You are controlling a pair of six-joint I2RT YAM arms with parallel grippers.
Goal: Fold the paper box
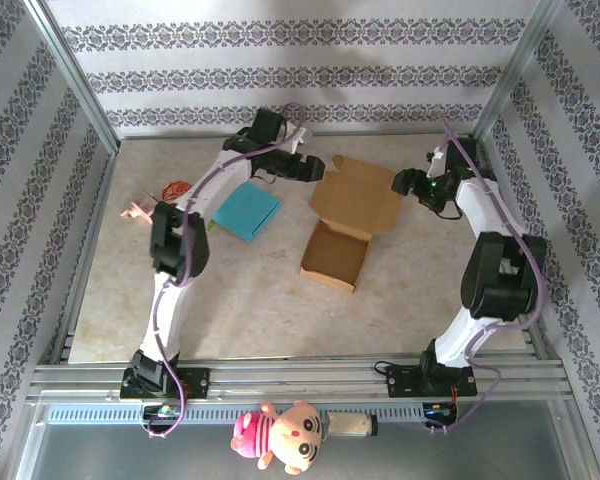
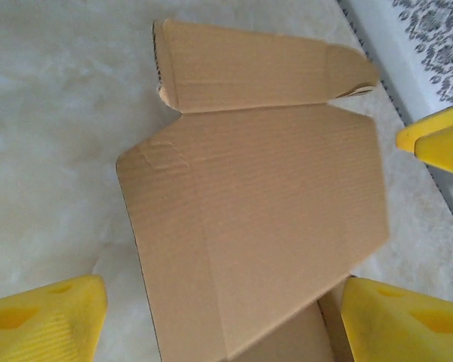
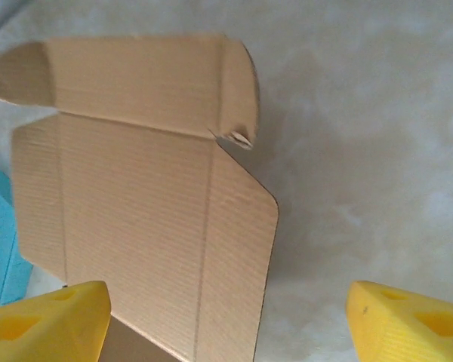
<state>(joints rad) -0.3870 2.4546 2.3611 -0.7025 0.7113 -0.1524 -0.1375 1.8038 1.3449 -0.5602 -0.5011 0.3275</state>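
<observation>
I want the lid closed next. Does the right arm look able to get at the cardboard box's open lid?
Probably yes. The right gripper hovers open just beside the lid; its wrist view shows the lid's edge between the fingers, bare table alongside, nothing in the way.

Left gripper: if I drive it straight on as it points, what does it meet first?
The left gripper, jaws open, points at the open lid panel of the paper box; it would likely meet that cardboard first, though depth is unclear.
</observation>
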